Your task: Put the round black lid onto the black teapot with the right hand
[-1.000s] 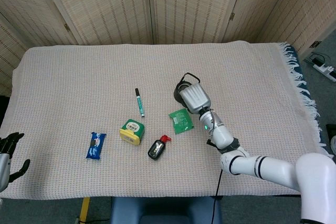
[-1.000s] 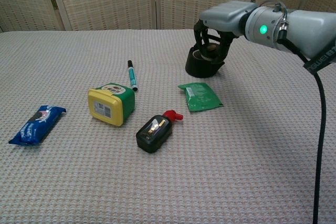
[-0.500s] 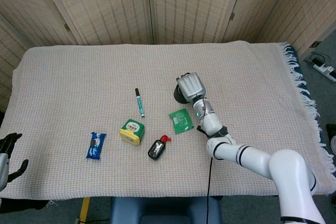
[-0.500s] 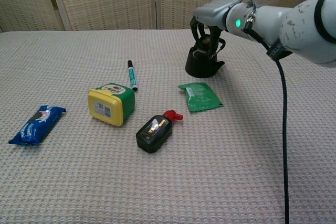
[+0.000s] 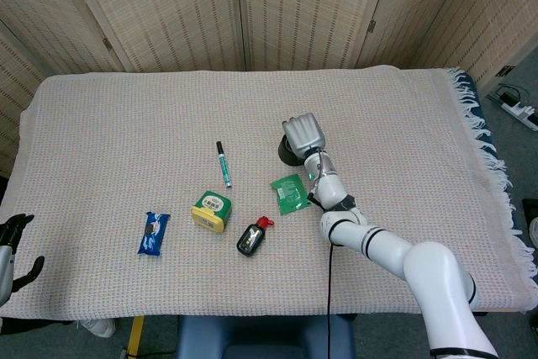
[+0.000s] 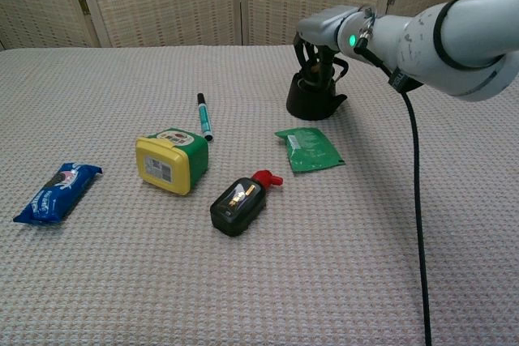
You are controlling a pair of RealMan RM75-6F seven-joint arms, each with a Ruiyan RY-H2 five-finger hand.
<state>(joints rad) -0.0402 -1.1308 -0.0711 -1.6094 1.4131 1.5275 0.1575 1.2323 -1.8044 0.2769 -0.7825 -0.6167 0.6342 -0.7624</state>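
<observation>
The black teapot (image 6: 313,100) stands on the cloth right of centre; the head view shows only its dark edge (image 5: 284,151) under my hand. My right hand (image 6: 323,48) hangs directly over it, fingers (image 6: 312,62) curled down onto its top. The round black lid is almost fully hidden inside those fingers, at the teapot's mouth; I cannot tell whether it is seated. The same right hand (image 5: 303,134) covers the pot in the head view. My left hand (image 5: 10,250) rests at the table's near left corner, fingers apart, holding nothing.
On the woven cloth (image 5: 126,124) lie a green packet (image 6: 308,148) just in front of the teapot, a small black bottle with a red cap (image 6: 239,200), a yellow-green box (image 6: 172,160), a green marker (image 6: 204,117) and a blue snack pack (image 6: 57,192).
My right hand has drawn back towards the far side and lowered its fingers onto the teapot's top. The forearm has swung so it now points more steeply away. The left hand is unmoved.
</observation>
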